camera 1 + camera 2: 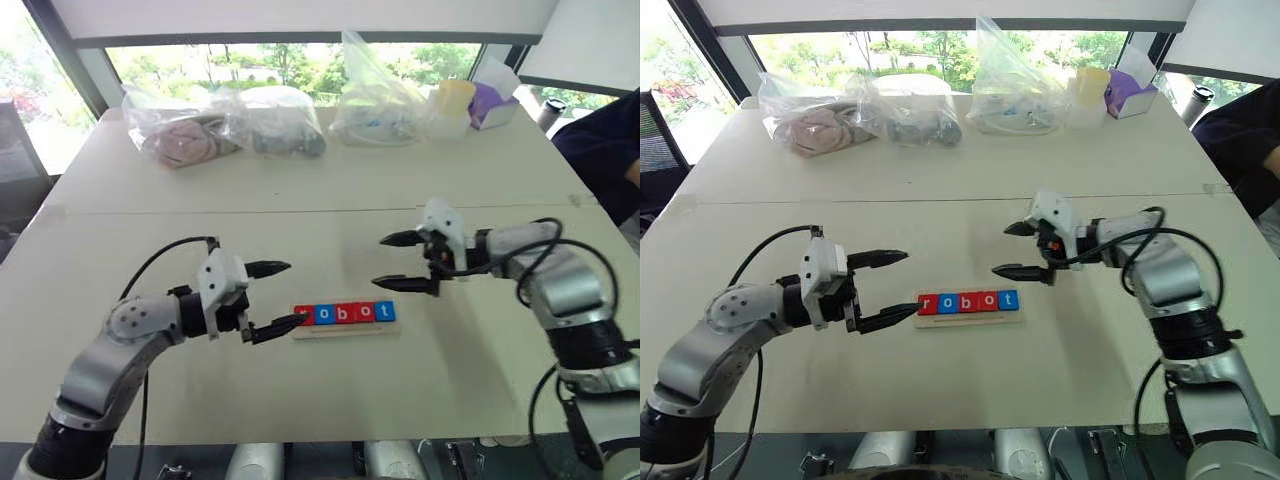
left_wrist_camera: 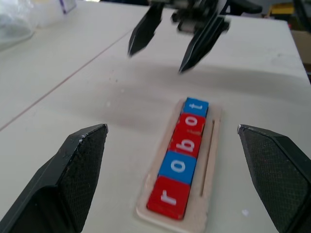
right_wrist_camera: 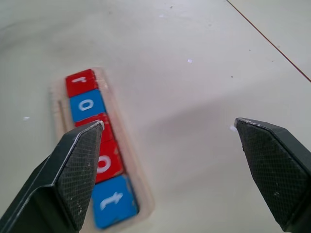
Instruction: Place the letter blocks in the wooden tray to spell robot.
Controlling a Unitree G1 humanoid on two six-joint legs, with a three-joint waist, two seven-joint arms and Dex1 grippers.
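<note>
The wooden tray (image 1: 345, 329) lies on the pale table between my two grippers. Several letter blocks (image 1: 345, 313) sit in its slot in one row and read r, o, b, o, t: red, blue, red, red, blue. My left gripper (image 1: 297, 293) is open at the tray's left end, its lower fingertip close to the r block, with nothing between its fingers. Open too, my right gripper (image 1: 379, 262) hovers above and just behind the tray's right end, pointing left and empty. The left wrist view shows the row of blocks (image 2: 179, 167) and the right gripper (image 2: 156, 62) beyond them.
Clear plastic bags (image 1: 225, 125) with contents stand along the table's far side, next to a yellow-lidded container (image 1: 452, 105) and a purple box (image 1: 492, 103). A person's dark sleeve (image 1: 605, 150) shows at the far right. A seam (image 1: 250, 211) crosses the table.
</note>
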